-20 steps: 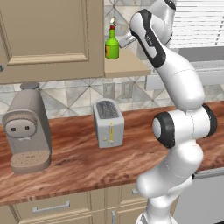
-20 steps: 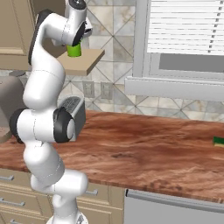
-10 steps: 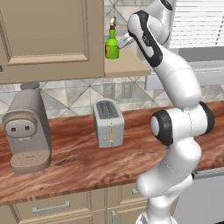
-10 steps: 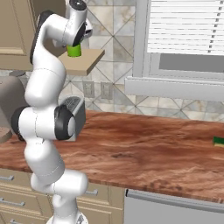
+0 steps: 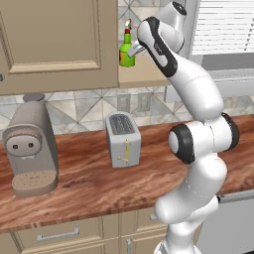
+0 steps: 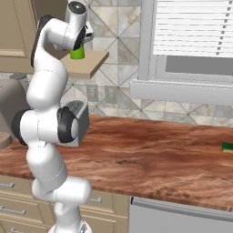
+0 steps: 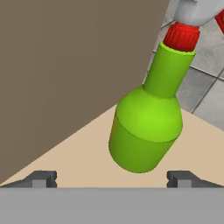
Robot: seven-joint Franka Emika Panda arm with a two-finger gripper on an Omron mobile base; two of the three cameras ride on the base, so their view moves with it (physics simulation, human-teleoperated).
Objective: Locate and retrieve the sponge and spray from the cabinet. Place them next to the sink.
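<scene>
- Step in hand, by the look of it: closing in on the spray (image 7: pixel 146 127) to take it off the cabinet's (image 5: pixel 54 44) tan side shelf (image 7: pixel 78 162).
- Gripper (image 7: pixel 111 178) spread wide, nothing between the tips; one dark tip low on each side in the hand view, bottle body just ahead and between them, slightly toward the far-side tip.
- Spray upright on the shelf, just beside the cabinet's side wall; red collar and white trigger beyond the body, away from the hand.
- From the base views, hand level with the bottle and close to it (image 5: pixel 127 49), green base peeking out below the wrist (image 6: pixel 77 52).
- Best done by centring the fat lower body between the tips before pushing in, not the narrow neck.
- Worth keeping the near-wall finger off the cabinet side; little room there.
- Jaws to press together only once the body sits deep between the pads; smooth round plastic, likely to twist or tip if pinched at the edge.
- Lift straight up off the shelf before pulling back.
- Sponge (image 6: pixel 227 146) apparently lying far off on the wooden counter (image 6: pixel 159 150), well apart from the hand.
</scene>
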